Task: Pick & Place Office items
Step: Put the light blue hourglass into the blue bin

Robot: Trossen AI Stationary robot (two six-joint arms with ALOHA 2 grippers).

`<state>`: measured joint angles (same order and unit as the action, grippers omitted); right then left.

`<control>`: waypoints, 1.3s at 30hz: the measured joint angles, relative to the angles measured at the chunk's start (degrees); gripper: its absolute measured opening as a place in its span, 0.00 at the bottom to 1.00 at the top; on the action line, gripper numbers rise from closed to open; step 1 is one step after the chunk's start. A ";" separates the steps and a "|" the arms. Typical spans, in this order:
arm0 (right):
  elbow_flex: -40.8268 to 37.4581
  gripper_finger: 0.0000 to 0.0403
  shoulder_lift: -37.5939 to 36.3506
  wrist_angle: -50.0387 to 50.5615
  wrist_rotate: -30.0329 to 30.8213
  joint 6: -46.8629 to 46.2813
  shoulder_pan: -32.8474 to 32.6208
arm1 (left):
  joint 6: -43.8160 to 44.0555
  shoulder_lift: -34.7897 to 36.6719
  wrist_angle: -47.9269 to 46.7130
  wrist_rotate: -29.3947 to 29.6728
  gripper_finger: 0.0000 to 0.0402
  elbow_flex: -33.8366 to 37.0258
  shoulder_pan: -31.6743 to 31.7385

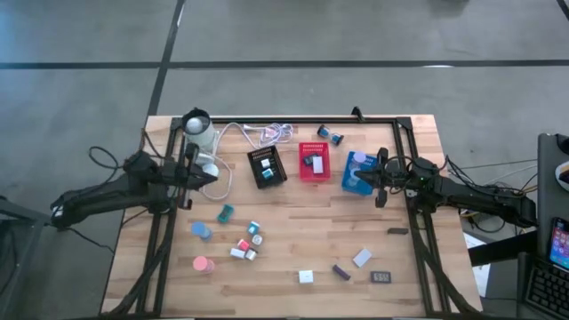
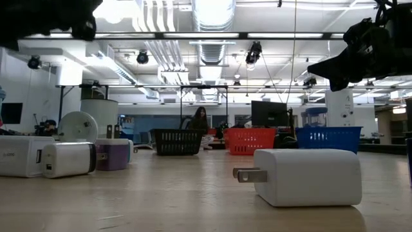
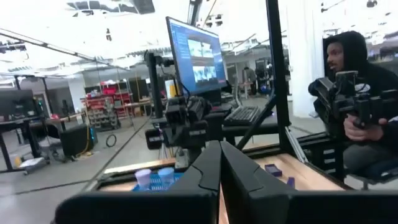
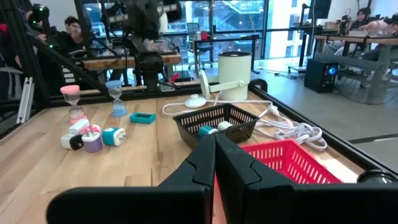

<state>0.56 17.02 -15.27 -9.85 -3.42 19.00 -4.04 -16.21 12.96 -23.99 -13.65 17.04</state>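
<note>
The office items lie loose on the wooden table: a teal block (image 1: 226,212), a blue hourglass (image 1: 201,231), a pink hourglass (image 1: 203,264), a cluster of white and pink blocks (image 1: 247,244), two white blocks (image 1: 306,277) (image 1: 362,258) and a dark rectangle (image 1: 380,277). In the low view a white plug block (image 2: 309,177) lies nearest. My left gripper (image 1: 197,171) is shut and raised at the table's left, beside the black tray (image 1: 267,166). My right gripper (image 1: 373,178) is shut and hovers by the blue tray (image 1: 358,172). Both wrist views show shut, empty fingers (image 3: 219,171) (image 4: 214,158).
A red tray (image 1: 313,162) stands between the black and blue ones along the far side; each holds small pieces. A white lamp (image 1: 200,133) and a coiled white cable (image 1: 267,133) sit at the far left. A black frame (image 1: 293,120) rims the table. People sit beyond it.
</note>
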 joint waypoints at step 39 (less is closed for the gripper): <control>0.00 0.02 0.07 0.25 -0.63 -0.02 0.01 | 14.22 -31.49 -88.75 21.17 0.01 -57.52 -5.63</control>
<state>0.56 17.08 -15.01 -10.48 -3.44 19.02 10.18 -47.70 -75.80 -2.82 -71.17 11.41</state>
